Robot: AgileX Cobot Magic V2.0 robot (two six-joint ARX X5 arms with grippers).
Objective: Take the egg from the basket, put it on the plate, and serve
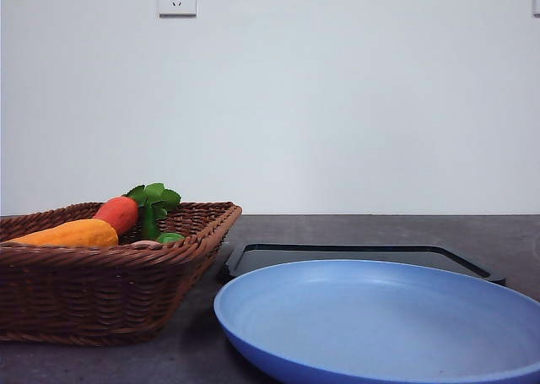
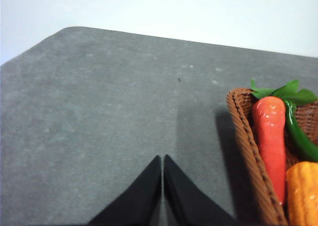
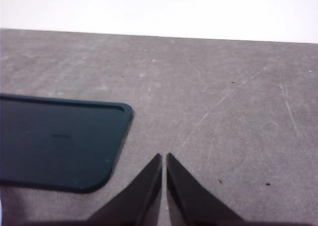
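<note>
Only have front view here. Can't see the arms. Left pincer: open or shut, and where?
Observer: Left pincer is shut, holding nothing, over bare table beside the basket, outside its rim.
Operator: Right one?
Observer: Right pincer is also shut and holds nothing, over bare table beside a corner of the black tray.
Operator: That green thing in the basket?
Observer: A long green vegetable lying alongside the orange-red vegetable.

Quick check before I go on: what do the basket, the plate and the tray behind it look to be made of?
Basket: dark brown woven wicker or rattan, strands visible, slight sheen.
Plate: matte light blue, smooth, uniform; probably plastic or melamine, possibly ceramic.
Tray: flat, black, low raised lip, faint gloss; looks like moulded plastic.
</note>
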